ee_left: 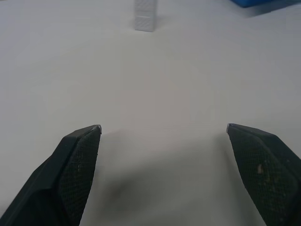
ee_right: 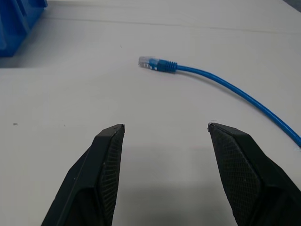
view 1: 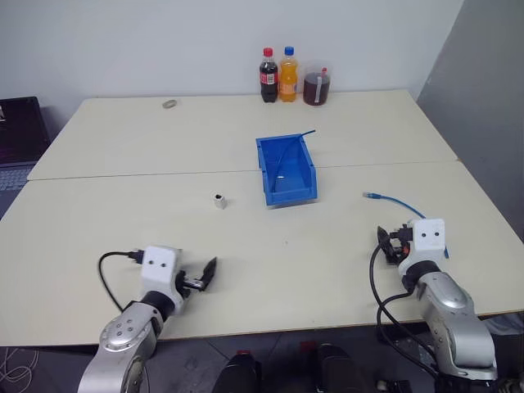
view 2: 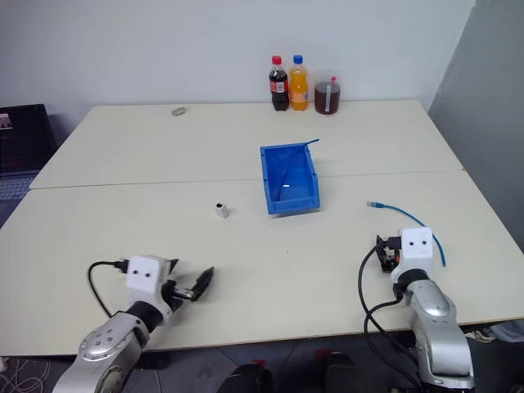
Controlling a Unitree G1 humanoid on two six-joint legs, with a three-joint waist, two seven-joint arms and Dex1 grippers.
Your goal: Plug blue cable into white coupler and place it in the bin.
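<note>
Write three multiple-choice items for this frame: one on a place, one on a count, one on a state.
1. Where is the white coupler?
A. inside the bin
B. on the table, left of the bin
C. in the left tool

2. How many bottles stand at the table's far edge?
A. one
B. two
C. four

3. What state is the blue cable in?
A. lying loose on the table, unplugged
B. plugged into the coupler
C. held by the right tool

Key:
1 B: the coupler sits alone on the tabletop beside the bin.
2 B: a cola bottle and an orange bottle, next to a jar.
3 A: its plug lies free ahead of the open right tool; the left tool is open too.
</note>
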